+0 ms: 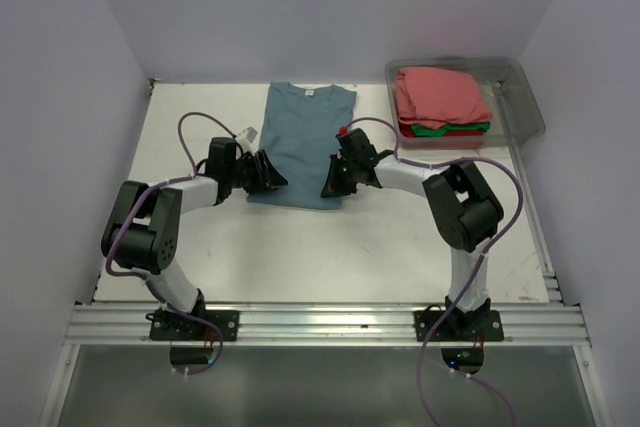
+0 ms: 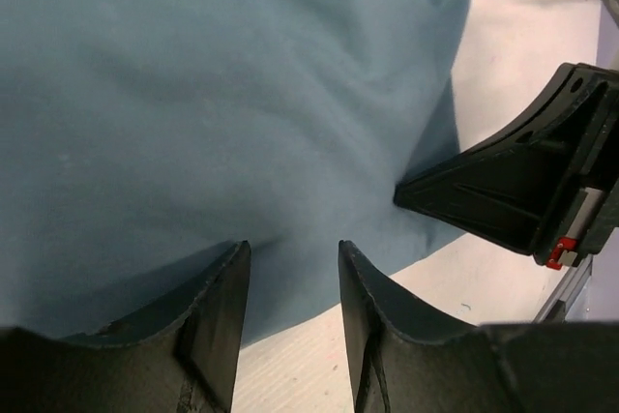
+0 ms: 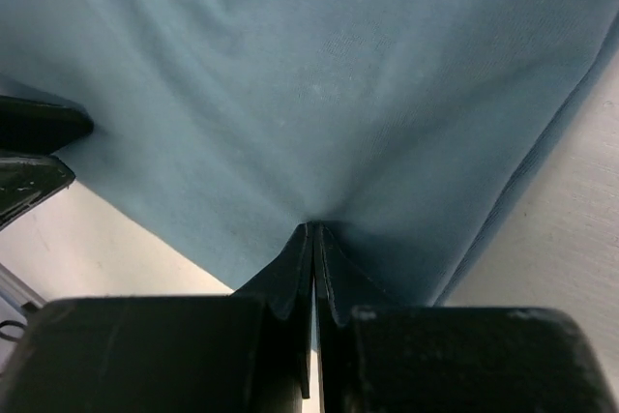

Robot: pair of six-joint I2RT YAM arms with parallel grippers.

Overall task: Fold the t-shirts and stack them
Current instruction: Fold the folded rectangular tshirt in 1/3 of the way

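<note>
1. The blue t-shirt (image 1: 300,142) lies flat on the white surface (image 1: 350,247) just beside the clear plastic bin (image 1: 530,107), collar end level with it and hem end away from it.
2. My right hand (image 3: 314,229) is clenched on the hem corner nearer the bin, and the cloth puckers into its tips.
3. My left hand (image 2: 290,253) stands released at the corner farther from the bin, its fingers apart over the hem edge with nothing pinched.
4. Inside the bin a pink t-shirt (image 1: 440,95) tops a green t-shirt (image 1: 430,130) and a red t-shirt (image 1: 470,134), all folded into rectangles.
5. I judge the matte cotton light, limp and prone to sagging. I would pinch both hem corners and lift evenly.
</note>
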